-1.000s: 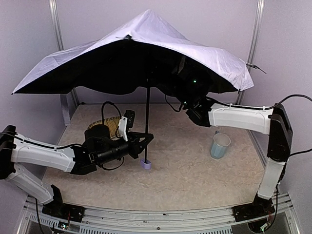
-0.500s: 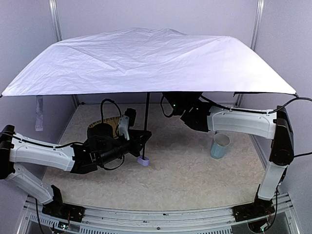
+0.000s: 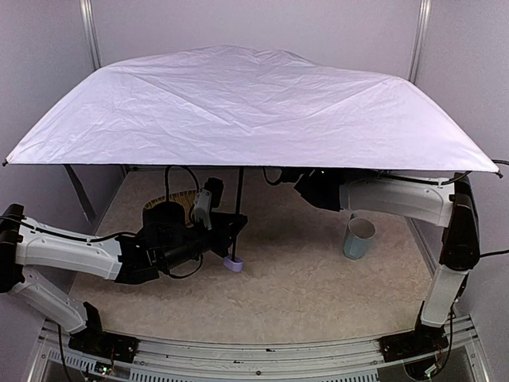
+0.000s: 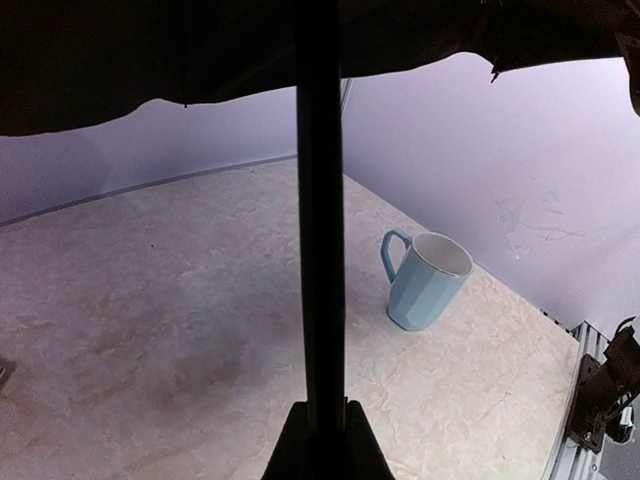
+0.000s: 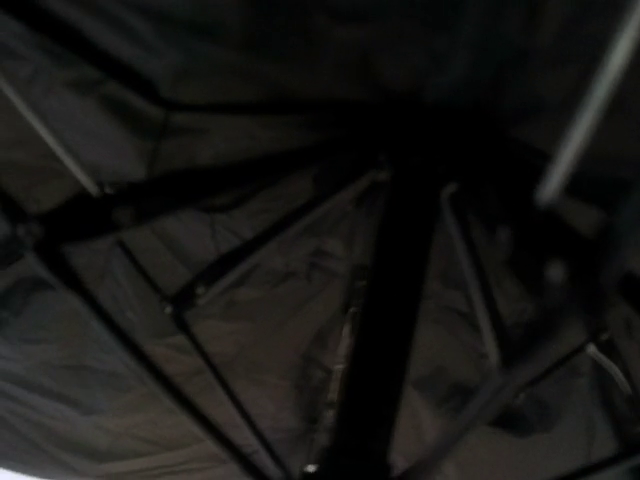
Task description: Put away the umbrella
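The umbrella stands open; its pale silver-lilac canopy (image 3: 246, 103) spreads wide and nearly flat over the table. Its thin black shaft (image 3: 239, 199) runs down to the small lilac handle (image 3: 235, 265), which hangs above the table. My left gripper (image 3: 235, 224) is shut on the shaft low down; in the left wrist view the jaws (image 4: 322, 415) clamp the shaft (image 4: 320, 200). My right gripper (image 3: 306, 179) sits high under the middle of the canopy, next to the top of the shaft. The right wrist view shows only the black underside (image 5: 250, 300) and ribs; its fingers are not discernible.
A light blue cup (image 3: 359, 237) stands upright on the right of the table, also in the left wrist view (image 4: 425, 280). A woven straw tray (image 3: 181, 200) lies behind my left arm. Frame posts stand at the back corners. The canopy hides much of the back wall.
The canopy has gone from peaked and tilted to spread flat and wide. My right gripper has shifted slightly and stays under the canopy. My left gripper keeps its hold on the shaft.
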Tool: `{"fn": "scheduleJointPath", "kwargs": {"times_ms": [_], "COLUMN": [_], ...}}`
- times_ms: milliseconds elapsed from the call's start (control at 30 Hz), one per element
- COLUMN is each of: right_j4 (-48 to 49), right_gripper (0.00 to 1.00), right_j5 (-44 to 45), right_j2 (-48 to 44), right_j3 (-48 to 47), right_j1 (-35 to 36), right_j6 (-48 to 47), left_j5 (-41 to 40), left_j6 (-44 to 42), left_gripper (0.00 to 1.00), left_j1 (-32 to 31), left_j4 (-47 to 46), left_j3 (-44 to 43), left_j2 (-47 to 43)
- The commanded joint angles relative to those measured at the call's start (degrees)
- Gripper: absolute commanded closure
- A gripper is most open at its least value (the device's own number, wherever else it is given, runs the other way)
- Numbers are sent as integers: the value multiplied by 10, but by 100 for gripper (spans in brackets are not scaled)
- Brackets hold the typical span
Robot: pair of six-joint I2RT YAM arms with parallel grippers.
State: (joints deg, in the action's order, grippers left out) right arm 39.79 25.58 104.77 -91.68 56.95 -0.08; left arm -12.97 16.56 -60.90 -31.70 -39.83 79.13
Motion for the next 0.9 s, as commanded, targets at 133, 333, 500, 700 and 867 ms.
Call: {"fn": "scheduleJointPath", "kwargs": {"times_ms": [133,333,500,700,867], "right_j4": [-67,-188,-264,-285,-295], "right_gripper": [80,91,91,92,93], "right_j5": [-95,-281,-337,-373,-366], "right_j2": [-22,-18,-13,-3,9], "right_j3": [-15,-20,5,39,65], "right_j1": [-15,-27,0,12,21], "right_j6": [80,112,66,68,75], "left_j5": [-8,58,105,129,148], "left_j6": [-26,-38,-76,-140,-157], "left_gripper": [100,100,100,100,100], "left_j1": [-5,39,87,97,108], "left_j4": [-68,-86,-102,-107,-123], "left_j3": [-3,4,-18,-84,-118], "left_j2": [-25,-64,-98,-111,-105]}}
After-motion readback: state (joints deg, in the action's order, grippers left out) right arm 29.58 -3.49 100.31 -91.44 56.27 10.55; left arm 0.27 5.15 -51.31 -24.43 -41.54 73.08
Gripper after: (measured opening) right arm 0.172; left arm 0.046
